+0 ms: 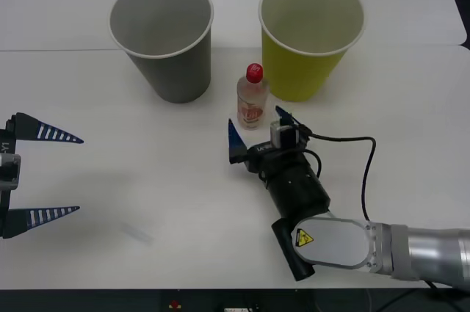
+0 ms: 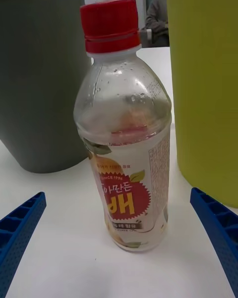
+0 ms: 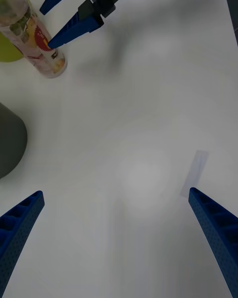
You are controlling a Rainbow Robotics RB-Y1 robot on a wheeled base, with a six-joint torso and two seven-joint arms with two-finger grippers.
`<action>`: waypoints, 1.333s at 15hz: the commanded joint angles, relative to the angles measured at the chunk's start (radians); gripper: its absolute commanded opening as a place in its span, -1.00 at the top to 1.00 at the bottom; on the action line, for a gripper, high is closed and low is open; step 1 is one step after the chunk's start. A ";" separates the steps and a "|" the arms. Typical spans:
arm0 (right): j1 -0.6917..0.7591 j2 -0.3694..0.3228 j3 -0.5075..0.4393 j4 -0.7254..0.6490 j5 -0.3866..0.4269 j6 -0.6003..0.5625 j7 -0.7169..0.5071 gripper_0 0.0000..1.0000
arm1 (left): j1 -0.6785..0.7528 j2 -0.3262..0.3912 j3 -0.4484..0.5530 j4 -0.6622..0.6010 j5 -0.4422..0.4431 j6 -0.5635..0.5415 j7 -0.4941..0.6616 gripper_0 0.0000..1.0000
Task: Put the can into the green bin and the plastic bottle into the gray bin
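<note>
Right hand point(image 1: 260, 130) wide, just short of plastic bottle point(image 1: 252, 97), label legible in wrist view, left hand point(image 1: 44, 172) wide, well apart.

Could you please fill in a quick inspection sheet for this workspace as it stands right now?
Surface: white table, a seam running across behind the bins.
Job's things: plastic bottle upright between gray bin and green bin, both bins upright.
Clutter: a small strip of tape on the table.
Grippers: right gripper open, just short of the bottle; left gripper open, off to the left above the table.
Cables: black cable looping off the right wrist.
Surroundings: a person in the background beyond the table.
</note>
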 commanded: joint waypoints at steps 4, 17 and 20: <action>-0.049 0.139 -0.032 0.214 0.001 0.020 -0.013 -1.00 | 0.000 0.000 0.000 0.000 0.000 0.000 0.000 -1.00; -0.066 0.183 -0.053 0.298 0.007 0.017 -0.009 1.00 | 0.000 0.000 0.000 0.000 0.000 0.000 0.000 -1.00; -0.065 0.172 -0.053 0.284 0.019 0.015 -0.012 1.00 | 0.000 0.000 0.000 0.000 0.000 0.000 0.000 -1.00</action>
